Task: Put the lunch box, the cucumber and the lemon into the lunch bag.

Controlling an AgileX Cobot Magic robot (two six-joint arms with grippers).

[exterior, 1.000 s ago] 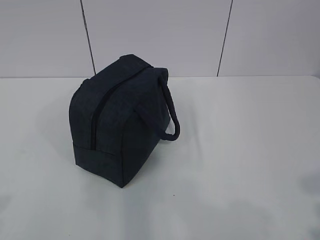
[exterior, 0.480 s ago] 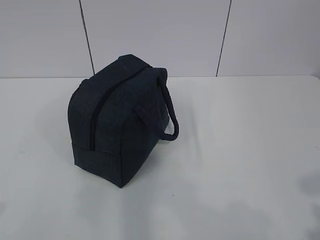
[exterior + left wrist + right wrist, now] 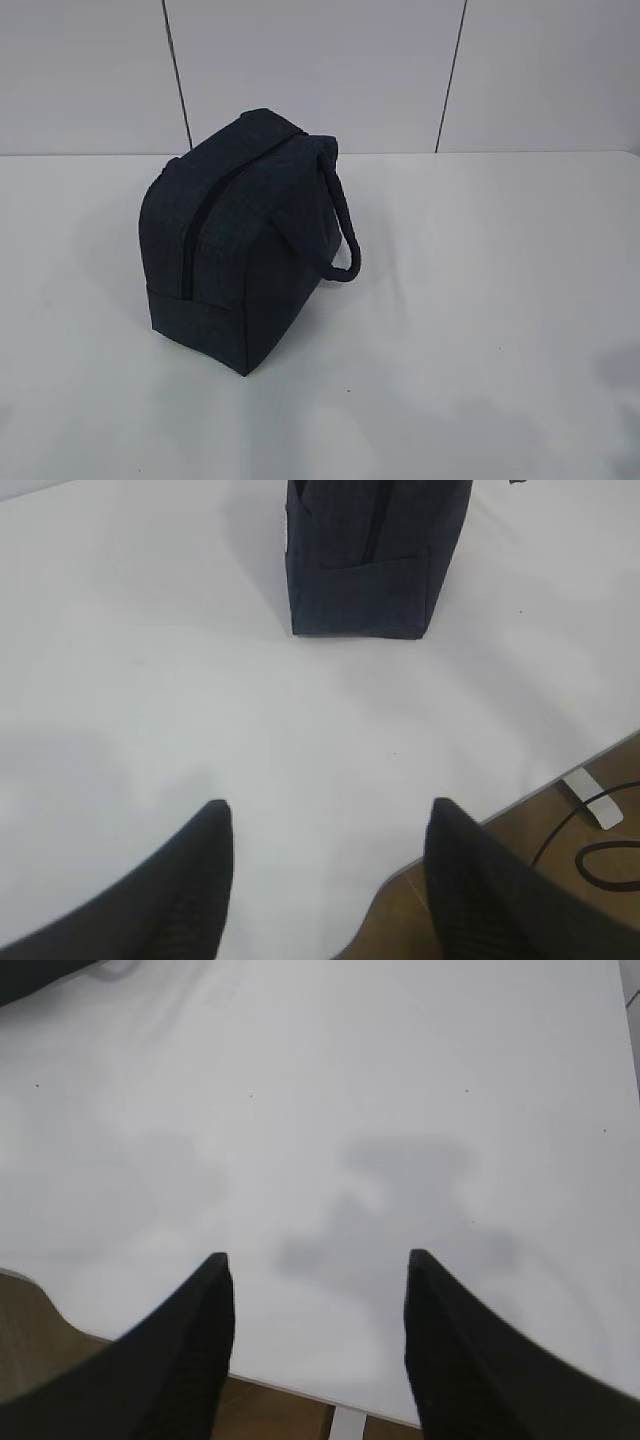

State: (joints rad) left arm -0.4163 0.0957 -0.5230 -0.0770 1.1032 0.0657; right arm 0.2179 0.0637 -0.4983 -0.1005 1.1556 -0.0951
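White tabletop fills most of every view, with a pale panelled wall behind it, split by thin dark seams.

At the near edge, the left gripper hangs above the table with its two dark fingers spread apart and nothing between them. Beyond the table edge at the right of this view, a brown floor and a black cable show. Straight ahead of this gripper, well apart from it, stands the lunch bag, only its lower end in frame.

The right gripper also hovers over bare table near the edge, its fingers set wide with nothing held. Its own soft shadow lies on the surface ahead.

From the exterior view, the lunch bag stands upright left of centre, dark navy and boxy, a corner turned toward the camera. Its zipper runs over the top and down the near end and looks closed. One loop handle hangs down its right side. Neither arm shows in this view.
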